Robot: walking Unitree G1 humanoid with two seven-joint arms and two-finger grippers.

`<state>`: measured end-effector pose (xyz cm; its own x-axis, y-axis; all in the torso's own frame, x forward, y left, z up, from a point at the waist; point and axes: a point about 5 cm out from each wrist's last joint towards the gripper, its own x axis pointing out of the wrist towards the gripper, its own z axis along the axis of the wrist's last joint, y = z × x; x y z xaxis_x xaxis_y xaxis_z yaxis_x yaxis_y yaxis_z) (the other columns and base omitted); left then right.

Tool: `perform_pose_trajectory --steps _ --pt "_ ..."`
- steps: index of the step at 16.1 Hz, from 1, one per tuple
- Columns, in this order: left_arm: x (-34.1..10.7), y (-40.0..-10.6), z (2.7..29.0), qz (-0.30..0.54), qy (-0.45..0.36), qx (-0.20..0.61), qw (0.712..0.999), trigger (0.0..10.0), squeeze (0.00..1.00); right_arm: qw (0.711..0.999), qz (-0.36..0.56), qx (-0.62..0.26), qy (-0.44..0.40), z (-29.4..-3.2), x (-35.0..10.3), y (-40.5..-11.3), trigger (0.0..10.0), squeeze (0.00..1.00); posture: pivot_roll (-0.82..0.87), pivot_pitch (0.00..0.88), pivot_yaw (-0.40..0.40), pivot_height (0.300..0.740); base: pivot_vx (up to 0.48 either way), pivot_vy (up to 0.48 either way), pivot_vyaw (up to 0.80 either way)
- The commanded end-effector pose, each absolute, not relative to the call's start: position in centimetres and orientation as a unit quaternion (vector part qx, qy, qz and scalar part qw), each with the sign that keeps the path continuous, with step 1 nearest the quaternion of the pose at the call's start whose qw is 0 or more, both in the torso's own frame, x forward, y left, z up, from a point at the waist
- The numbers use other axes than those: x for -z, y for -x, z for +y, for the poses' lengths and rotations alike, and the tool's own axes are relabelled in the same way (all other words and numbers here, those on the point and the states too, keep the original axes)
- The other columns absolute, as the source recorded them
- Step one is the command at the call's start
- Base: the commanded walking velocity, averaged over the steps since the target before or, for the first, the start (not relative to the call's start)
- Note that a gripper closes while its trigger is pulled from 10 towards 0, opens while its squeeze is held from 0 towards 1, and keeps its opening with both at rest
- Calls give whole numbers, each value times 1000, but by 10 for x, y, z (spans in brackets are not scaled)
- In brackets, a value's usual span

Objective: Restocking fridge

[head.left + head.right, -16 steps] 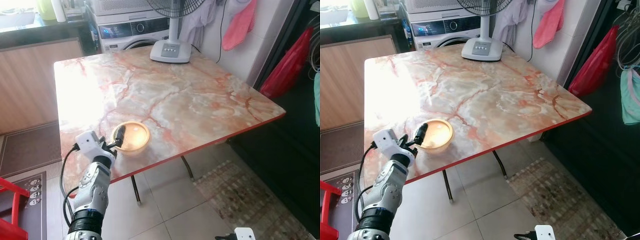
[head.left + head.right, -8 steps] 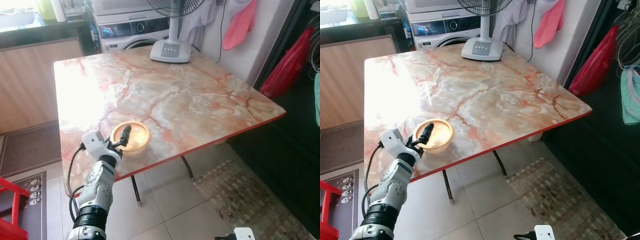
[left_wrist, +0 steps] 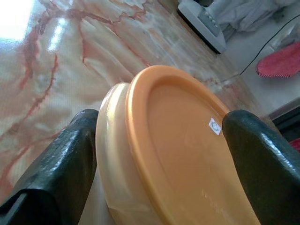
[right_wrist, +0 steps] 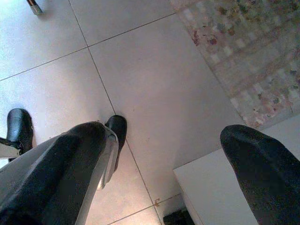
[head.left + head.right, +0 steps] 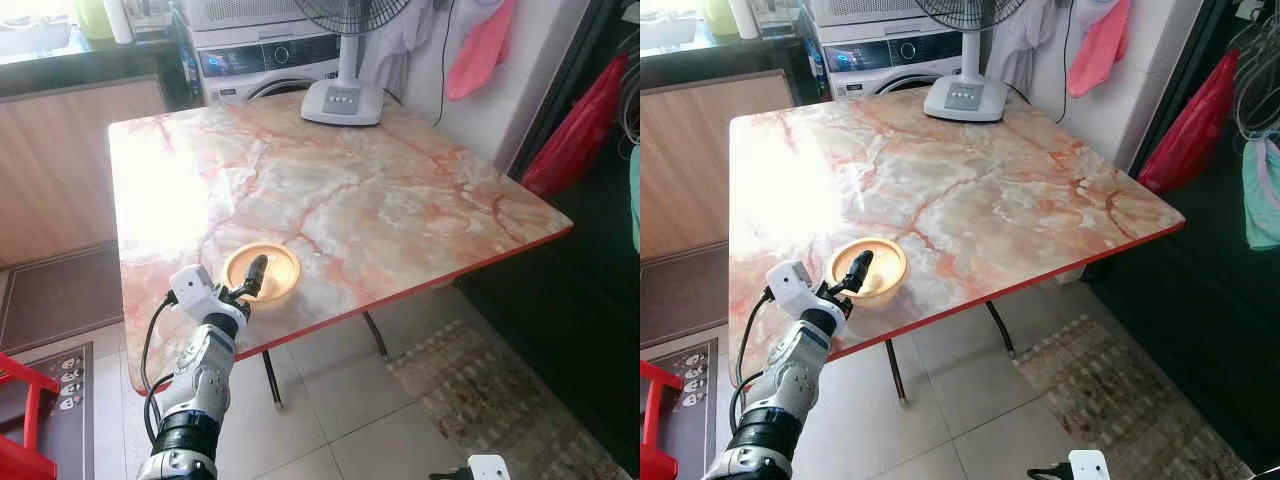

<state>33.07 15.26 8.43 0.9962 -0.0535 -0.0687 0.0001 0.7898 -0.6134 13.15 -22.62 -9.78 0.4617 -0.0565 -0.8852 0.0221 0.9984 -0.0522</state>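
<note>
Lidded orange container (image 5: 262, 272) sitting near the front edge of the marbled surface (image 5: 400, 200), within easy reach for pickup. Left tool (image 3: 159, 140) straddling it, fingers (image 3: 61, 159) spread apart on either side, seemingly lining up a grip. Right tool (image 4: 159, 140) hanging open over floor tiles. Compared with a second earlier, reaching further across the lid. Beyond, fan base (image 5: 341, 102) standing at the far edge.
</note>
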Motion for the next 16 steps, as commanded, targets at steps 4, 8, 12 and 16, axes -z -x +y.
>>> perform_pose_trajectory --steps 4,8,12,16 --pt "-85 -335 147 49 335 20 941 6627 0 854 520 27 19 -229 97 -132 10000 0 18 0 -17 740 0 0 0" --pt "-85 -337 145 53 336 22 940 3608 0 854 519 28 19 -229 97 -132 10000 0 13 0 -17 740 0 0 0" --pt "-86 -338 143 51 337 23 940 0 0 854 519 30 19 -230 97 -132 10000 0 15 0 -18 740 0 0 0" --pt "-88 -339 144 39 340 22 939 0 0 854 519 30 18 -229 97 -132 10000 0 15 0 -19 740 0 0 0"
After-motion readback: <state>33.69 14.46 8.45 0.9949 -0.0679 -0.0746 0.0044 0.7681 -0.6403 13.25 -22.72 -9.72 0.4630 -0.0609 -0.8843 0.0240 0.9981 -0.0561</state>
